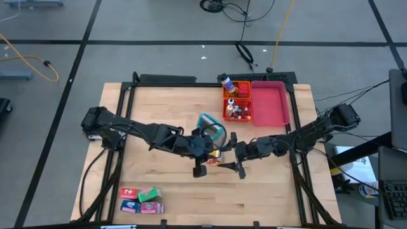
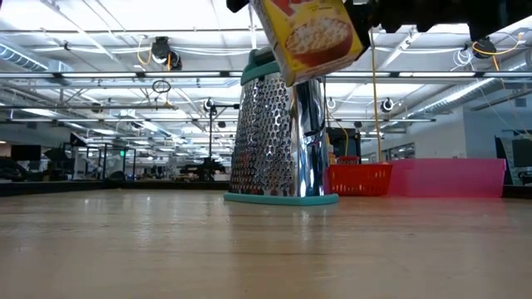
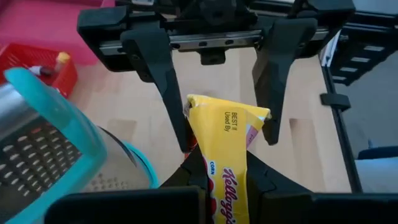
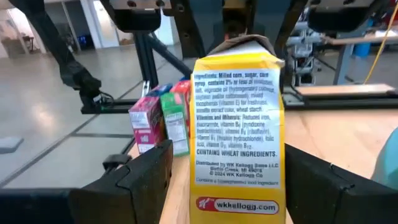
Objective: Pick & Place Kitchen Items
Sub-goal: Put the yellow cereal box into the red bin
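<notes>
High view: at frame centre you see the left gripper (image 1: 215,152) clamped on the yellow cereal box (image 1: 214,154); the right gripper (image 1: 236,155) faces it.
Low view: box (image 2: 309,35) hangs at top centre before the grater (image 2: 278,133).
Left wrist view: right fingers (image 3: 273,81) stand apart, flanking the box (image 3: 227,155).

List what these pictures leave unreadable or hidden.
- Bottle labels in the orange tray: high view, too small.
- Yellow cereal box: low view, top cut by frame edge.
- Left claw: its wrist view, fingertips covered by the box.
- Grater: left wrist view, cut by edge.

Two dark, jointed arms (image 1: 143,132) (seemingly cabled), matte black flat-fingered hands (image 3: 221,140).
</notes>
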Available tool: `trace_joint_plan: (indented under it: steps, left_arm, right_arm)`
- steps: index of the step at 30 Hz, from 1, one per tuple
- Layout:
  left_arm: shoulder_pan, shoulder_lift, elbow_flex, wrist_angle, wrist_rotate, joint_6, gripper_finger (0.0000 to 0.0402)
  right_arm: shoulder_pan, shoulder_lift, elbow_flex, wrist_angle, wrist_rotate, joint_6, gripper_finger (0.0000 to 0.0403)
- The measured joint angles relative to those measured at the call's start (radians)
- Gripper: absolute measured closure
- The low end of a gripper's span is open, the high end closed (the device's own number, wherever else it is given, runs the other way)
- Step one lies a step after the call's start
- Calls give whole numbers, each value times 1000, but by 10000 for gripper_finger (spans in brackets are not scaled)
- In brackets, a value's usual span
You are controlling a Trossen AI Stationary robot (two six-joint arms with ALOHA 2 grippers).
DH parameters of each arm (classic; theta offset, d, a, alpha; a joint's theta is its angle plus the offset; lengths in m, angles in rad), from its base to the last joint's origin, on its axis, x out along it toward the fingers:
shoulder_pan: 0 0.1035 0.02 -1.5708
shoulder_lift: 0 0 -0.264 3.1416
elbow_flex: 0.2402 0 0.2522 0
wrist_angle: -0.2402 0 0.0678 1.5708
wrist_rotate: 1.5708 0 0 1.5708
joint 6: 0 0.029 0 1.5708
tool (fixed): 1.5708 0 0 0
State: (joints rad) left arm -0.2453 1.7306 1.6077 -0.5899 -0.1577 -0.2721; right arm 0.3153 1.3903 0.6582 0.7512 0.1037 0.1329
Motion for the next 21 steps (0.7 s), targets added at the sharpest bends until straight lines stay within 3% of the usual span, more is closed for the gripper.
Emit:
trace_joint_plan:
  steps: [10, 21]
  left_arm:
    - [1, 0, 0, 14, 4, 2, 371]
    - [1, 0, 0, 17, 8, 6, 371]
  right_arm:
    - [0, -1, 0, -61, 1, 13, 152]
    - [0, -2, 0, -117, -1, 38, 209]
